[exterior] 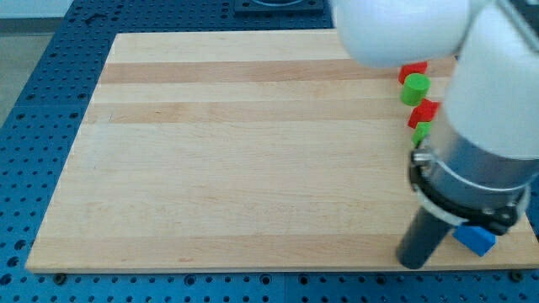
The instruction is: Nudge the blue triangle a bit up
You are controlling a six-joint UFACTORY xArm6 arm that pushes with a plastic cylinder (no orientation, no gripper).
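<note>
My rod comes down at the view's lower right, and my tip (413, 261) rests on the board near its bottom edge. A blue block (475, 238) lies just right of the tip, partly hidden by the arm, so its shape is unclear. Up the right side there is a red block (413, 71), a green round block (415, 88), another red block (424, 110) and a green block (422, 130), some partly covered by the arm.
The wooden board (253, 151) lies on a blue perforated table (34, 101). The white and grey arm body (488, 126) covers the board's right part.
</note>
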